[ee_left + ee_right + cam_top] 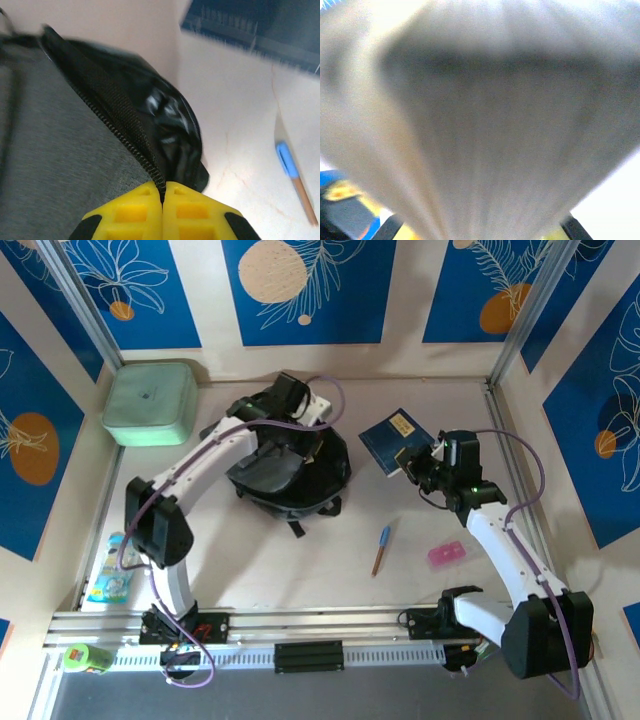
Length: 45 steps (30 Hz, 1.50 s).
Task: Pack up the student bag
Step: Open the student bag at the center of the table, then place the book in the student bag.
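The student bag [290, 475] lay slumped in the middle of the table [300, 560], soft and floppy; its firmer zipper [131, 147] edge looked the best hold. The left gripper [162, 192] was pinched shut there. The right gripper [418, 465] clamped the blue book [392, 438].

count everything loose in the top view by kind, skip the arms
bag: 1
box: 1
book: 1
pen: 1
eraser: 1
packet: 1
green item: 1
total: 7
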{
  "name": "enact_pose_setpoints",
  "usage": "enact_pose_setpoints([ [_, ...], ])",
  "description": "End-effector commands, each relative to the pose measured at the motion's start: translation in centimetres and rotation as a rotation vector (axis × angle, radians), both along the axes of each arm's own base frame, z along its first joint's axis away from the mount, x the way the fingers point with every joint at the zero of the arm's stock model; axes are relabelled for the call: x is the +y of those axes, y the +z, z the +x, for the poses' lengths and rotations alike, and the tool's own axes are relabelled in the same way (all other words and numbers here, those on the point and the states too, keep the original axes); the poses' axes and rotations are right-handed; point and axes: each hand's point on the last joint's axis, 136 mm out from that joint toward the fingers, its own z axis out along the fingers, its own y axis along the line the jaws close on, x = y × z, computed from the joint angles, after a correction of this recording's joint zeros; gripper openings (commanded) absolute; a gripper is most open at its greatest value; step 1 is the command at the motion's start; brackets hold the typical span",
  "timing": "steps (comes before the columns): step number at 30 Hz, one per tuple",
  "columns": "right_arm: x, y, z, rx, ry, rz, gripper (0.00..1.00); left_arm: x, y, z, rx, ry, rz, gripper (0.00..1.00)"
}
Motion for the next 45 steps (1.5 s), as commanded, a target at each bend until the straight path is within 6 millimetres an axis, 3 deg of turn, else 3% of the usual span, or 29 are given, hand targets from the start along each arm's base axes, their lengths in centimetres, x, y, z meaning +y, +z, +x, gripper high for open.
enact_pose_setpoints([
  [1,2.3,0.7,-0.7,-0.061,0.098,-0.012,0.0,0.0,4.7,2.5,-0.156,0.085,-0.112,0.02],
  [6,6.1,1.0,-0.8,-0.092,0.205,-0.024,0.0,-0.8,6.8,3.6,-0.206,0.087,-0.182,0.01],
  [17,14.9,-0.5,1.7,-0.057,0.389,0.047,0.0,-1.6,7.8,3.7,-0.204,0.077,-0.236,0.0],
  [22,16.6,-3.3,3.5,0.069,0.35,0.08,0.0,-2.0,8.4,3.6,-0.204,0.073,-0.264,0.0],
  [26,17.2,-6.5,3.6,0.222,0.292,0.083,0.0,-2.0,8.7,3.8,-0.209,0.081,-0.277,0.0],
  [31,18.7,-8.8,3.9,0.312,0.257,0.084,0.0,-2.3,9.2,3.9,-0.216,0.078,-0.298,0.0],
  [40,22.6,-10.9,9.2,0.326,0.237,0.148,0.0,-0.9,10.7,5.6,-0.241,0.19,-0.355,0.0],
  [45,23.9,-12.2,11.5,0.313,0.208,0.189,0.0,-1.0,11.1,5.8,-0.23,0.186,-0.391,0.0],
])
